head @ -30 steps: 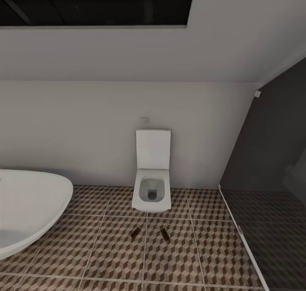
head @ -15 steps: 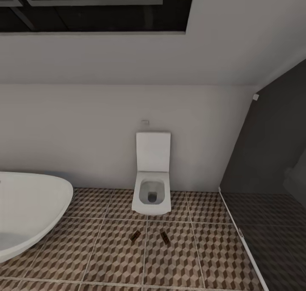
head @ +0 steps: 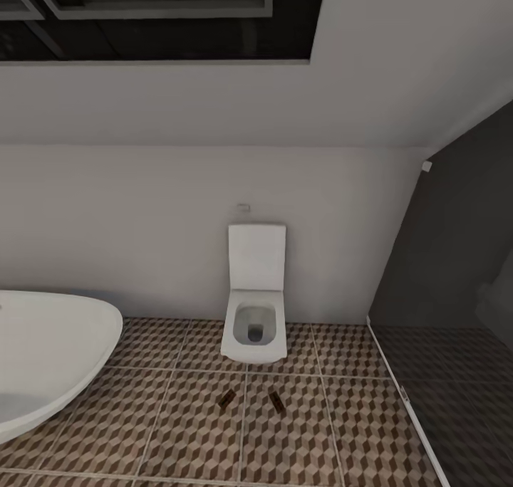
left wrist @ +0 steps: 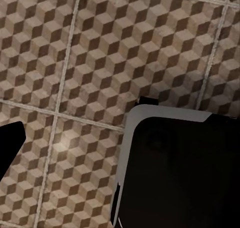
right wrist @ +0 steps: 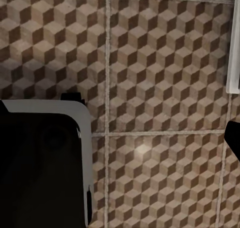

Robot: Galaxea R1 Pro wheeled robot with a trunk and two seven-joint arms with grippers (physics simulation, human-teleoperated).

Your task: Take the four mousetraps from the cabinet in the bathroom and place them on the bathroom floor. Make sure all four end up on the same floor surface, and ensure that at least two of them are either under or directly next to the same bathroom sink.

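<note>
Brown cubes, white porcelain

The bathroom floor [head: 178,430] wore a brown, beige and white cube print with pale grout; two mousetraps [head: 227,399] were dark brown; toilet [head: 255,309] and bathtub [head: 43,352] were white.

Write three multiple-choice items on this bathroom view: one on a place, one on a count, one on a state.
1. Where do the small brown mousetraps lie?
A. In the bathtub
B. On the cube-patterned tile floor in front of the toilet
C. On the toilet lid

2. How many mousetraps show in the head view?
A. Two
B. Four
C. None

3. How does the toilet lid stand?
A. Shut over the bowl
B. Raised against the wall
C. Lying on the floor

Key: 1 B, since one mousetrap and the other mousetrap rest on the brown cube-patterned tile floor just in front of the white square toilet; 2 A, as two small boards can be counted there; 3 B, as the lid stands upright and the bowl is open.
</note>
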